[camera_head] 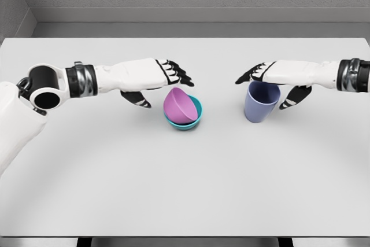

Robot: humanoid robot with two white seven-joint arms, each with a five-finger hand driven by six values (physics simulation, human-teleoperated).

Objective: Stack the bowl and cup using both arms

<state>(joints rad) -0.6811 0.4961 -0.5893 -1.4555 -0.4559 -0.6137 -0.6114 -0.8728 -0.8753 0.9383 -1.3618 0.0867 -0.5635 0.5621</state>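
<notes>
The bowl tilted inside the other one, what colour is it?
Pink, leaning inside the teal bowl; the head view shows it plainly.

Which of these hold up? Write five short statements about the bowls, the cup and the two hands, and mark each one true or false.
1. The pink bowl sits tilted inside the teal bowl. True.
2. The blue cup lies on its side on the table. False: it stands upright with its opening up.
3. The left hand is beside the bowls, its fingers spread and holding nothing. True.
4. The cup is already stacked in the bowls. False: it stands apart, to their right.
5. The right hand is above the cup's rim. True.
</notes>
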